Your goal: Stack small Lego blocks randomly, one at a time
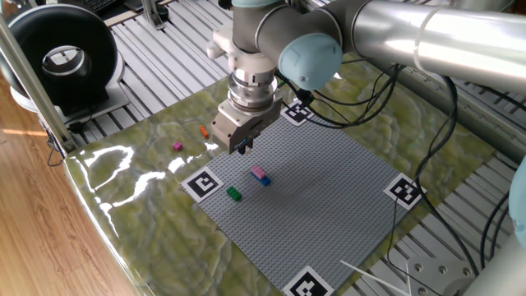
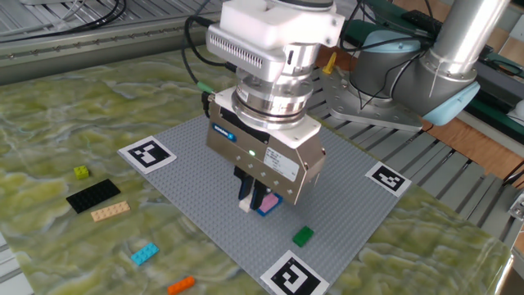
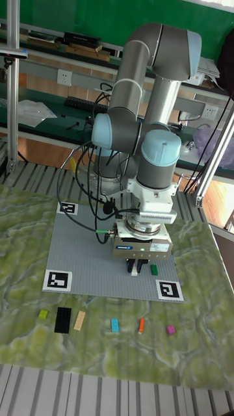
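Green-marbled tabletop (image 2: 65, 115) fills the frame, grey studded baseplate (image 2: 196, 164) lying flat at centre. Lower left in the other fixed view, loose on the cloth: yellow-green brick (image 2: 81, 172), black plate (image 2: 92, 196), tan plate (image 2: 110, 212), cyan brick (image 2: 144, 254), orange brick (image 2: 181, 284). Magenta brick (image 3: 170, 329) sits lower right in the tall view.

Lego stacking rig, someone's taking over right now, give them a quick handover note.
Gripper: above the grey baseplate, by the pink-on-blue stack; shut on a white brick.
On the baseplate: that two-brick stack, and a single green brick.
Off the plate: orange brick, magenta brick, cyan brick, and a yellow-green brick.
Done: one brick stacked. Left: the loose bricks.
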Controlling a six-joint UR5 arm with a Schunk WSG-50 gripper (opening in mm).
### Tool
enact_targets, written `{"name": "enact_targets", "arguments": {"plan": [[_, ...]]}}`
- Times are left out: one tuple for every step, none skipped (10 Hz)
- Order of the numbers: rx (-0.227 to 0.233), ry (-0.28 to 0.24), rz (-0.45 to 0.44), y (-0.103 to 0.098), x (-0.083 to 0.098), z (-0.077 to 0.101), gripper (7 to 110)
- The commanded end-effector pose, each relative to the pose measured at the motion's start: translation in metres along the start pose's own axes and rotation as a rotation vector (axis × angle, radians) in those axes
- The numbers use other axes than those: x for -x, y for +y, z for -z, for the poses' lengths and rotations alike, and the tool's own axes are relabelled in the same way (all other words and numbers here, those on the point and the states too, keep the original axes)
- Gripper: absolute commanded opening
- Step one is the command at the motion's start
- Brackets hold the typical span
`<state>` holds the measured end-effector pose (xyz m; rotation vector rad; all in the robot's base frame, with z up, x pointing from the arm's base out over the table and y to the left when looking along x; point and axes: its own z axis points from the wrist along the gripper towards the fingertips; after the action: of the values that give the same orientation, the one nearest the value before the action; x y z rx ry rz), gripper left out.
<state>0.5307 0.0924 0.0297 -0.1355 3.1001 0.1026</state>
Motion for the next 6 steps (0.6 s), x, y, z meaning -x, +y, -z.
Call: {"name": "enact_targets", "arguments": {"plan": [[-0.008, 0.0, -0.027, -0.003, 0.0, 0.002, 7], [0.001, 0.004, -0.028, -0.003, -0.005, 0.002, 7], [0.013, 0.023, -0.034, -0.002, -0.021, 0.001, 7], [0.01, 0.025, -0.046, 0.0, -0.03, -0.002, 7], [-0.006, 0.021, -0.049, -0.001, -0.036, -0.005, 7], [-0.009, 0.018, -0.052, 0.0, -0.038, -0.005, 7]]}}
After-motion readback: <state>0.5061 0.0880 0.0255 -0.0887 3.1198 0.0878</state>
